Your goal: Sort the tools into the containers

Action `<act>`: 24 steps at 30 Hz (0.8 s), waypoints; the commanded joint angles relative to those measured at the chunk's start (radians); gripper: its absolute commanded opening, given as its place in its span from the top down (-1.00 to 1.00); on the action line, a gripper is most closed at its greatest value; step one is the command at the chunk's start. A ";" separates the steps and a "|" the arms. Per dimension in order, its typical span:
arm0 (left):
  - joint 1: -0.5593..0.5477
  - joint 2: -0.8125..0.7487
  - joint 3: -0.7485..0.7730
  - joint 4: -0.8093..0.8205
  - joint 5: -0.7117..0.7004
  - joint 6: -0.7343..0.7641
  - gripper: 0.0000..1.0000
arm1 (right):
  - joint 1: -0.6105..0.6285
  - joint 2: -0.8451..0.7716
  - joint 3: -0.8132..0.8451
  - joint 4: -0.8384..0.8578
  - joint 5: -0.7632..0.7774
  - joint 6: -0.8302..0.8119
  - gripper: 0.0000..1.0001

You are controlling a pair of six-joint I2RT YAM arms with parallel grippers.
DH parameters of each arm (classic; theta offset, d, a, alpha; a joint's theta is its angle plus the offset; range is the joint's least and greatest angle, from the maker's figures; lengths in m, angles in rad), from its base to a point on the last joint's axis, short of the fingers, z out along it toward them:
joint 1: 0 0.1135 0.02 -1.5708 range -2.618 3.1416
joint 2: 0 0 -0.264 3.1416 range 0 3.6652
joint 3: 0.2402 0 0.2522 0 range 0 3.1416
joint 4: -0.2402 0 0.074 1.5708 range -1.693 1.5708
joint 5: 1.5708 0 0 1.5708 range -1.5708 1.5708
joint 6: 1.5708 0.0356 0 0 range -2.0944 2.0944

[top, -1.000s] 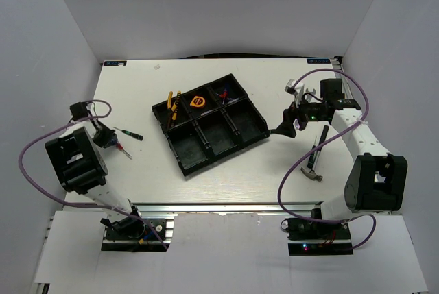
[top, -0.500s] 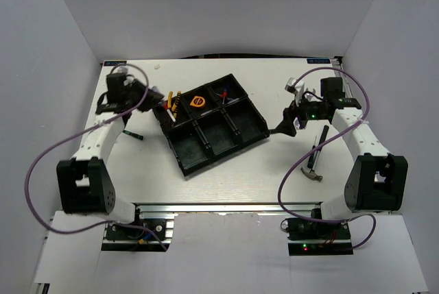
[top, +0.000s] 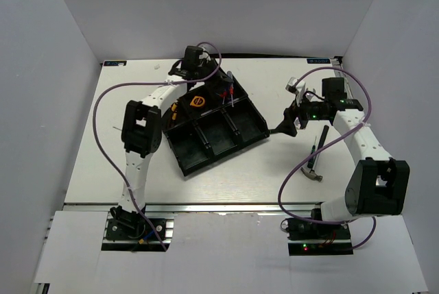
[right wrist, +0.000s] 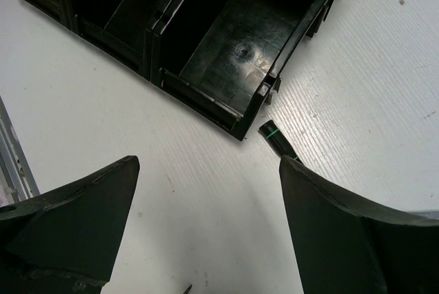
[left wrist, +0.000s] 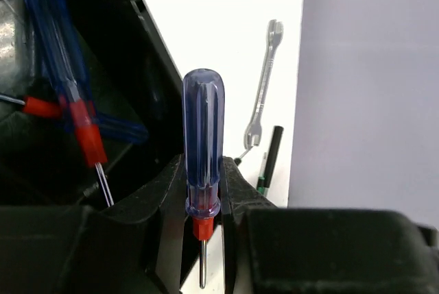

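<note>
My left gripper (top: 228,91) is shut on a red-blue screwdriver (left wrist: 203,143) and holds it above the far right compartment of the black tray (top: 188,167). In the left wrist view two more red-blue screwdrivers (left wrist: 72,112) lie crossed in that compartment. Yellow pliers (top: 175,109) and the tape measure (top: 198,101) sit in the other far compartments. My right gripper (top: 287,126) stands open over the table by the tray's right corner (right wrist: 206,102), with a small green-black tool (right wrist: 277,139) just beyond its fingertip. A silver wrench (left wrist: 264,81) and a hammer (top: 315,162) lie on the right.
My left arm arches over the tray's far left side and partly covers the pliers. Purple cables loop above both arms. White walls close the table at the back and sides.
My left arm has swung from the table's left side across to the tray's far right compartment, carrying the screwdriver. The right arm has stayed put.
</note>
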 commanded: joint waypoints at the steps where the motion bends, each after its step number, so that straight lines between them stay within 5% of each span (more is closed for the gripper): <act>1: 0.004 0.046 0.151 -0.076 0.016 0.009 1.00 | -0.004 -0.053 -0.023 0.011 -0.007 0.001 -0.79; 24: -0.009 0.122 0.232 -0.167 -0.043 0.033 0.13 | -0.007 -0.033 0.002 -0.007 -0.002 0.005 -0.79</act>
